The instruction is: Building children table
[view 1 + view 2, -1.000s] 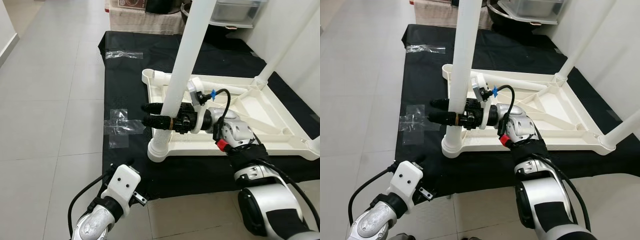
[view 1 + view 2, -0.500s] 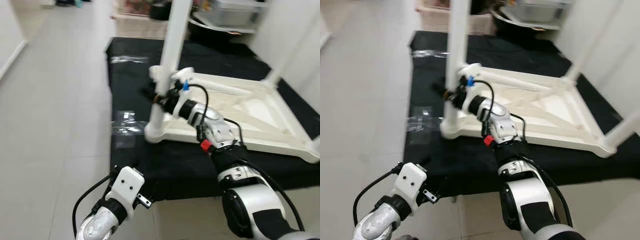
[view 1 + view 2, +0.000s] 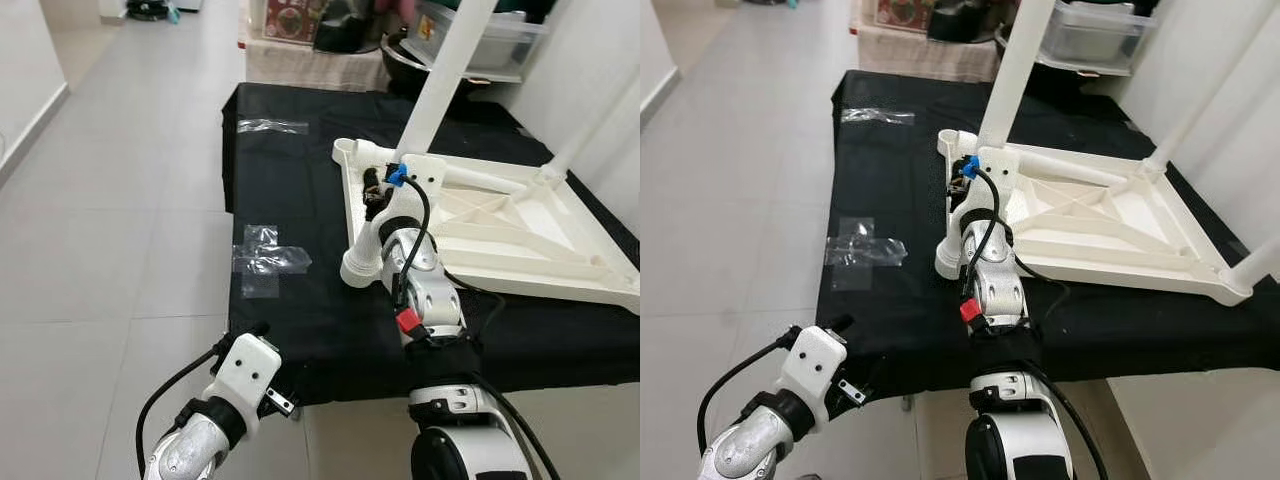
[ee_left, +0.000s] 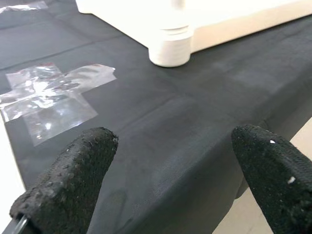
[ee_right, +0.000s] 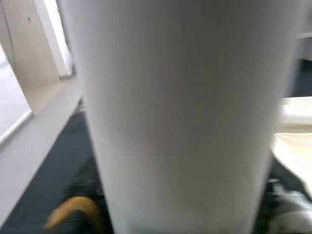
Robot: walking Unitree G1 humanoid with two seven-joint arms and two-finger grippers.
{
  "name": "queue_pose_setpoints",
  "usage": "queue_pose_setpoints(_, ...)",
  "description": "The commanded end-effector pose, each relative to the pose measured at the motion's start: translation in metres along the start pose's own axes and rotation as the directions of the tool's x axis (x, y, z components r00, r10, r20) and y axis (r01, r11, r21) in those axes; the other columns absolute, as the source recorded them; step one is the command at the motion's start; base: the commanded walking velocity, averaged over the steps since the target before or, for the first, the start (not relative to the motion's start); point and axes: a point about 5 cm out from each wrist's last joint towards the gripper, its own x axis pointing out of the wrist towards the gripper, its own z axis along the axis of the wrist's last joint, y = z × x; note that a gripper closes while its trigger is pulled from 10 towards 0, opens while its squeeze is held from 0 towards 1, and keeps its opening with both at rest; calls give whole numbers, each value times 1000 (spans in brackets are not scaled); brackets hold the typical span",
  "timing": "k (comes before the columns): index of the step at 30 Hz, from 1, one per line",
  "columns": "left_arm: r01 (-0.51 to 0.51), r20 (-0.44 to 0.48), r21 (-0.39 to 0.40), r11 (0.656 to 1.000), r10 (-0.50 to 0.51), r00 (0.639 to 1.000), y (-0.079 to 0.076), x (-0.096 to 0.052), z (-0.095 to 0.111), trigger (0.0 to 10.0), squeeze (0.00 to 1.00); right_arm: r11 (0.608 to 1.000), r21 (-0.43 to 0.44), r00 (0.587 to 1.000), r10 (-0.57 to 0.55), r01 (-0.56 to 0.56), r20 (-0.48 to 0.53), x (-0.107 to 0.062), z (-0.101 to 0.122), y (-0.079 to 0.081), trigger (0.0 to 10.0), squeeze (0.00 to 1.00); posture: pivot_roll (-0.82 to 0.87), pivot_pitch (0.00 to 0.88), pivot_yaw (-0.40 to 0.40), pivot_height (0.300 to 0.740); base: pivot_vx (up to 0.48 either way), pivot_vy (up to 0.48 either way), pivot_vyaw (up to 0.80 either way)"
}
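A white children's table (image 3: 500, 225) lies upside down on a black cloth (image 3: 285, 200). A long white leg (image 3: 440, 70) rises from its near-left corner socket (image 3: 358, 270). My right gripper (image 3: 375, 192) reaches forward and is shut on this leg just above the socket; in the right wrist view the leg (image 5: 180, 112) is very close. Two more legs (image 3: 1205, 100) (image 3: 1260, 262) stand at the right corners. The far-left socket (image 3: 346, 150) holds nothing. My left gripper (image 4: 170, 180) hangs open, low at the cloth's near edge, its fingers (image 4: 73, 185) wide apart.
Clear tape patches (image 3: 265, 262) (image 3: 272, 126) are stuck to the cloth. A plastic bin (image 3: 500, 35) and boxes (image 3: 290, 20) stand behind the table. A white wall runs along the right. Grey tile floor (image 3: 120, 200) spreads to the left.
The camera has swung, shifting the whole scene. My right forearm now points straight ahead at the leg instead of reaching in sideways. The left arm stays low.
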Motion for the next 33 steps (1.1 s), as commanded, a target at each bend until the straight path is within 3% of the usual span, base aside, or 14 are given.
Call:
queue_pose_setpoints(1, 12, -19, -10, 1000, -13, 1000, -3, 1, -4, 10000, 0, 999, 32, 999, 13, -14, 44, 2, 3, 0, 10000, 1000, 141, 121, -140, 740, 0, 0, 0)
queue_pose_setpoints(2, 14, -19, -11, 1000, -14, 1000, -3, 1, -4, 10000, 0, 992, 80, 993, 93, -99, 66, 9, 11, -4, 10000, 0, 141, 121, -140, 740, 0, 0, 0)
queue_pose_setpoints(8, 15, -18, -13, 1000, -15, 1000, -3, 1, -4, 10000, 0, 943, 132, 951, 298, -307, 78, 21, 28, -20, 10000, 0, 136, 119, -141, 740, 0, 0, 0)
queue_pose_setpoints(10, 17, -18, -11, 1000, -17, 1000, -2, 2, -4, 10000, 0, 756, 207, 775, 631, -621, 20, 14, 28, -19, 10000, 0, 141, 122, -140, 740, 0, 0, 0)
queue_pose_setpoints(12, 17, -18, -11, 1000, -17, 1000, -2, 2, -4, 10000, 0, 756, 207, 775, 631, -621, 20, 14, 28, -19, 10000, 0, 141, 122, -140, 740, 0, 0, 0)
queue_pose_setpoints(13, 18, -18, -10, 1000, -18, 1000, -2, 2, -4, 10000, 0, 646, 230, 665, 747, -728, 7, 8, 28, -18, 10000, 0, 141, 122, -140, 740, 0, 0, 0)
queue_pose_setpoints(15, 18, -19, -8, 1000, -18, 1000, -2, 1, -4, 10000, 0, 314, 244, 318, 948, -918, -22, -18, 28, -13, 10000, 0, 144, 122, -144, 740, 0, 0, 0)
queue_pose_setpoints(18, 16, -19, -9, 1000, -16, 1000, -2, 1, -4, 10000, 0, 227, 260, 227, 973, -938, -32, -23, 27, -9, 10000, 0, 148, 121, -145, 740, 0, 0, 0)
queue_pose_setpoints(20, 15, -20, -8, 1000, -15, 1000, -2, 1, -4, 10000, 0, 98, 259, 87, 995, -961, -54, -28, 25, -1, 10000, 0, 149, 126, -143, 740, 0, 0, 0)
queue_pose_setpoints(22, 15, -20, -8, 1000, -15, 1000, -2, 1, -4, 10000, 0, 98, 259, 87, 995, -961, -54, -28, 25, -1, 10000, 0, 149, 126, -143, 740, 0, 0, 0)
queue_pose_setpoints(25, 16, -21, -8, 1000, -16, 1000, -2, 1, -4, 10000, 0, 17, 243, -9, 994, -970, -109, -29, 17, 4, 9294, 0, 145, 127, -141, 740, 0, 0, 0)
queue_pose_setpoints(26, 16, -22, -9, 1000, -16, 1000, -2, 1, -4, 10000, 0, 11, 233, -24, 989, -972, -148, -28, 12, 7, 0, 0, 145, 127, -141, 740, 0, 0, 0)
queue_pose_setpoints(30, 17, -22, -10, 1000, -17, 1000, -1, 1, -4, 10000, 0, 12, 220, -29, 983, -975, -181, -27, 9, 9, 0, 0, 144, 131, -141, 740, 0, 0, 0)
queue_pose_setpoints(33, 16, -22, -10, 1000, -16, 1000, -1, 1, -4, 10000, 0, 88, 185, 57, 984, -979, -166, -22, 11, 9, 0, 0, 144, 128, -140, 740, 0, 0, 0)
